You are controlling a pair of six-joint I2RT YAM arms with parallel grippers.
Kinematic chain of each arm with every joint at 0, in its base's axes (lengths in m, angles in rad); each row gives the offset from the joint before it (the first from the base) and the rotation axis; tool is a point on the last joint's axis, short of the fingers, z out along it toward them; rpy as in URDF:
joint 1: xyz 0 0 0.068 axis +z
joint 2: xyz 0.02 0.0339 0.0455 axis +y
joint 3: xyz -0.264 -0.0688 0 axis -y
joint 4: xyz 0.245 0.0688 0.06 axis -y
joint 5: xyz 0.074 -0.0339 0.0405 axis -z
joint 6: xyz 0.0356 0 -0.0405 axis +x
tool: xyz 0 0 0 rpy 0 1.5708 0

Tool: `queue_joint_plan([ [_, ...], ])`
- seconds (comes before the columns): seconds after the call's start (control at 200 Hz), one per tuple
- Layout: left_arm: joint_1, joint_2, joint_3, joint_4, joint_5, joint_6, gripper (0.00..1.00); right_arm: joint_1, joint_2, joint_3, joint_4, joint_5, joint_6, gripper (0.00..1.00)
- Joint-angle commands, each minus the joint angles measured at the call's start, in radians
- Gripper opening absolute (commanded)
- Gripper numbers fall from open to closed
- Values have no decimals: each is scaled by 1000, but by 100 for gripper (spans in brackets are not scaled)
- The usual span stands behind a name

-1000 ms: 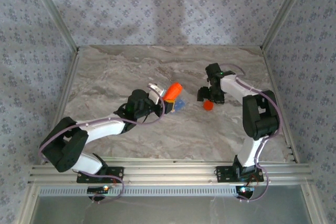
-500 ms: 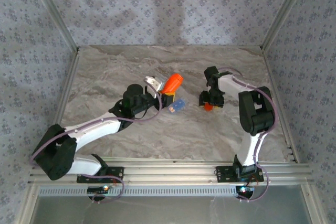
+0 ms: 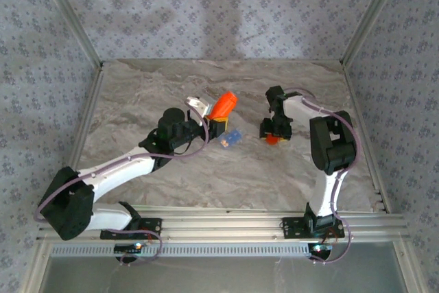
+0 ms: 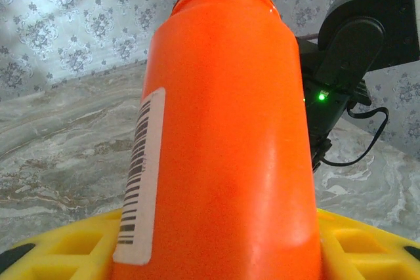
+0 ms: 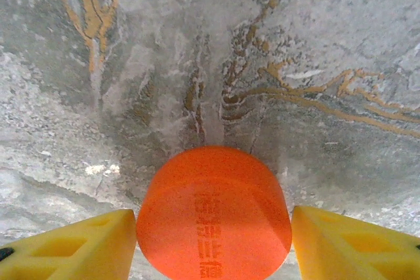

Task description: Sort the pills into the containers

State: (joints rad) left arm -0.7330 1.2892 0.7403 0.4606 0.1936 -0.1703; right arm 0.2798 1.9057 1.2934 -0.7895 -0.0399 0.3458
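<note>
- Orange bottle (image 4: 223, 129), gripped in your left pincer (image 4: 216, 250): a white label (image 4: 141, 175) printed with a barcode; no digits readable.
- Orange cap (image 5: 213, 218), between the fingers of your right pincer (image 5: 213, 244): raised lettering, too faint to read.

The top camera looks down from behind the bases on the whole marble table (image 3: 226, 176). Left wrist view: hard against the orange bottle (image 4: 223, 129) (also seen from above), facing the right arm (image 4: 354, 37). Right wrist view: straight down, close on the orange cap (image 5: 213, 214).
</note>
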Motion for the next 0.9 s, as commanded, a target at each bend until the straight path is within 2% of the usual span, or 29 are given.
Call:
queue_joint_plan([
  [0.0, 6, -43, 33, 7, -8, -14, 0, 3, 19, 36, -41, 17, -22, 65],
  [0.445, 8, -30, 42, 7, -25, -23, 0, 2, 50, 50, -78, -2, -49, 63],
  [0.7, 13, 11, 66, 31, -7, -23, 0, -4, 49, 79, -107, -24, -65, 44],
  [0.895, 33, 40, 71, 70, 13, -31, 0, -10, 20, 126, -142, -68, -43, 43],
])
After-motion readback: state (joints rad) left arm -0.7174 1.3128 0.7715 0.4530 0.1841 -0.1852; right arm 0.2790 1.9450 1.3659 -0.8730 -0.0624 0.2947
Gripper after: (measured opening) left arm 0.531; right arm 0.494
